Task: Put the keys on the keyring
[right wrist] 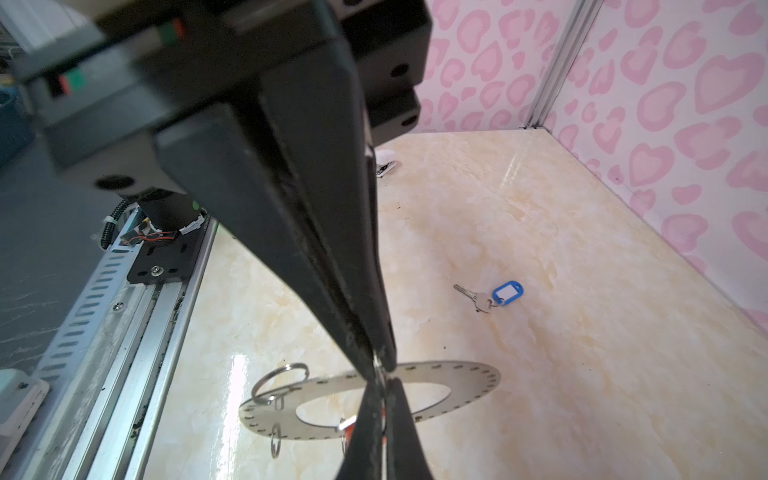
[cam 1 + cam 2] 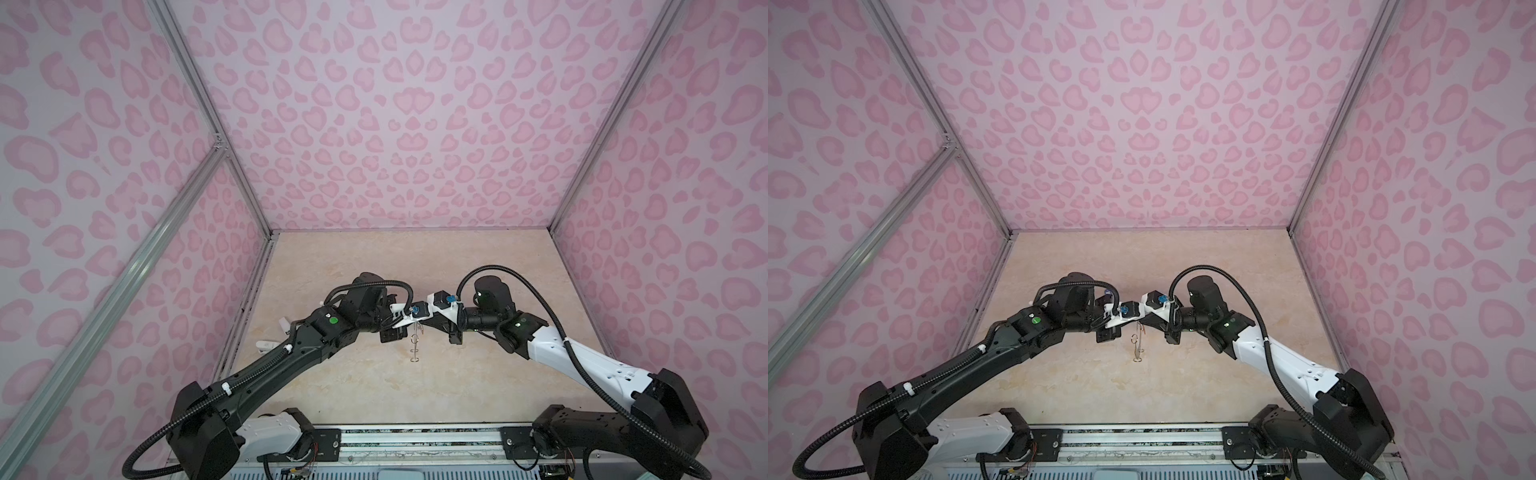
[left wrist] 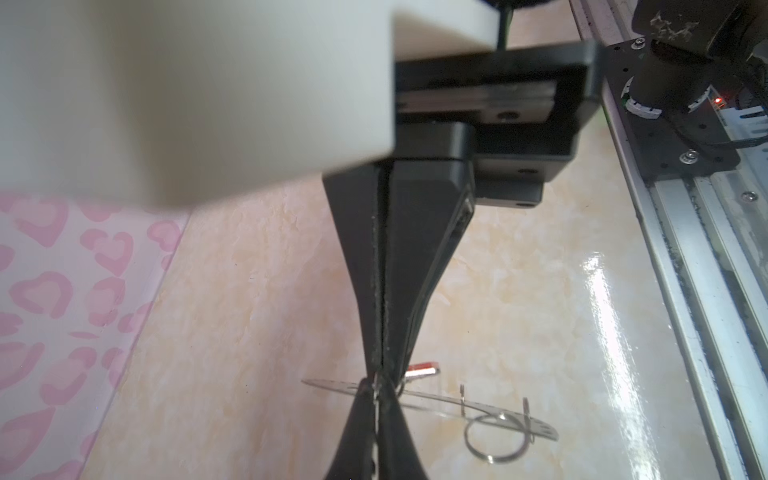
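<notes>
The keyring, a flat grey disc with small holes round its rim, hangs upright above the table between both arms. It shows nearly edge-on in the left wrist view and as a thin sliver in both top views. My left gripper and right gripper meet tip to tip at its rim. Both are shut, with thin metal between the pads. An orange-red tag sticks out beside the right fingertips; its key is hidden. The blue-tagged key lies flat on the table, far from both grippers.
A loose split ring and small wire clips hang on the disc. The metal rail runs along the table's front edge. White bits lie by the left wall. Pink patterned walls close three sides.
</notes>
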